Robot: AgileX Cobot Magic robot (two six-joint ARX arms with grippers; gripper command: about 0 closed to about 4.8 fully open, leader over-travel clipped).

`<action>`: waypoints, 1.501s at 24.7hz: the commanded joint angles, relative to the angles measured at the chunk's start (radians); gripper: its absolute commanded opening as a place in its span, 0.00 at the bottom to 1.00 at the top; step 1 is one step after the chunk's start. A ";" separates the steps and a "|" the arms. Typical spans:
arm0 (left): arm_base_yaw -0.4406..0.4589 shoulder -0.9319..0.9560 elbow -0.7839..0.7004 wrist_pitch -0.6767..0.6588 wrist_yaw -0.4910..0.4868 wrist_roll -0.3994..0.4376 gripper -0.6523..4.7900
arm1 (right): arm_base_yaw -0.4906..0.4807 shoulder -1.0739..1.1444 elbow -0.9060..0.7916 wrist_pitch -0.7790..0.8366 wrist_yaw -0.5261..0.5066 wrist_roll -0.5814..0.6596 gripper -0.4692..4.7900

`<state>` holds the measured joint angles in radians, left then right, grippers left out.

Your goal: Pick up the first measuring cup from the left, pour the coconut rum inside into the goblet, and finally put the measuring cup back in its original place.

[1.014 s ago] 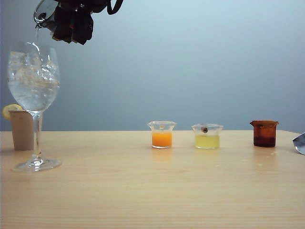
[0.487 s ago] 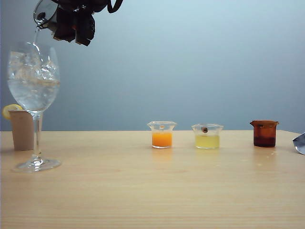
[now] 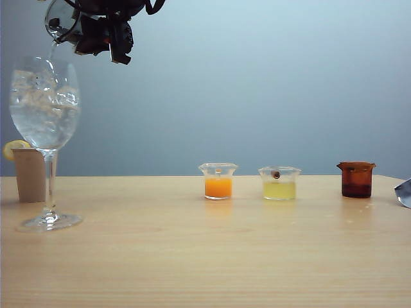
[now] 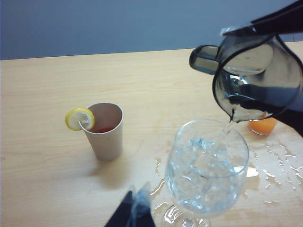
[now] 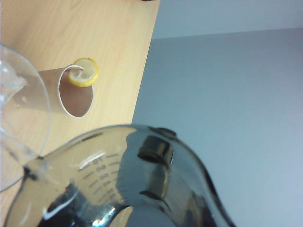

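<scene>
Two grippers matter here, and only one is busy. High above the table's left end, the right gripper (image 3: 103,35) is clamped on the first measuring cup (image 3: 62,19), its jaws partly closed around the smoky tinted body, which is tipped well over with the spout pointing down. Directly beneath that gripper stands the goblet (image 3: 45,138), upright on the wooden table (image 3: 205,256), its bowl already holding clear liquid and ice. A thin stream of coconut rum (image 4: 226,130) runs from the cup's spout into the bowl just inside the rim (the left wrist view shows the thread of liquid best). From the right wrist view the cup (image 5: 132,184) fills the foreground, graduation marks visible on its wall, with the goblet's rim (image 5: 23,123) beside it.

Below and beyond the pouring gripper sits a paper cup (image 4: 105,130) with a lemon slice (image 4: 79,118) on its rim, just beside the goblet's stem. Spilled droplets lie on the table around the goblet's foot.

Only the dark tips of the left gripper (image 4: 135,210) show, low near the goblet's base, holding nothing; the tips appear close together, though I cannot tell their state for certain.

Well off to the right gripper's far side stand an orange cup (image 3: 218,181), a pale yellow cup (image 3: 279,183) and an amber cup (image 3: 356,179).
</scene>
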<state>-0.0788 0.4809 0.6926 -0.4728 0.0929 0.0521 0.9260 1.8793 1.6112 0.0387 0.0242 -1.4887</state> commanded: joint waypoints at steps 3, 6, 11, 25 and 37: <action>0.002 -0.001 0.003 0.007 -0.002 0.000 0.11 | 0.005 -0.008 0.006 0.026 -0.005 -0.016 0.25; 0.002 -0.001 0.003 0.007 -0.002 0.000 0.11 | 0.005 -0.008 0.006 0.026 -0.005 -0.045 0.25; 0.002 -0.001 0.003 0.007 -0.002 0.000 0.11 | 0.005 -0.008 0.006 0.039 -0.005 -0.070 0.25; 0.002 -0.001 0.003 0.007 -0.002 0.000 0.11 | 0.012 -0.008 0.006 0.087 -0.004 -0.154 0.25; 0.002 -0.001 0.003 0.007 -0.002 0.000 0.11 | 0.016 -0.008 0.006 0.098 -0.001 -0.192 0.25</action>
<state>-0.0788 0.4809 0.6926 -0.4732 0.0929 0.0521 0.9390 1.8790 1.6112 0.1135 0.0242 -1.6775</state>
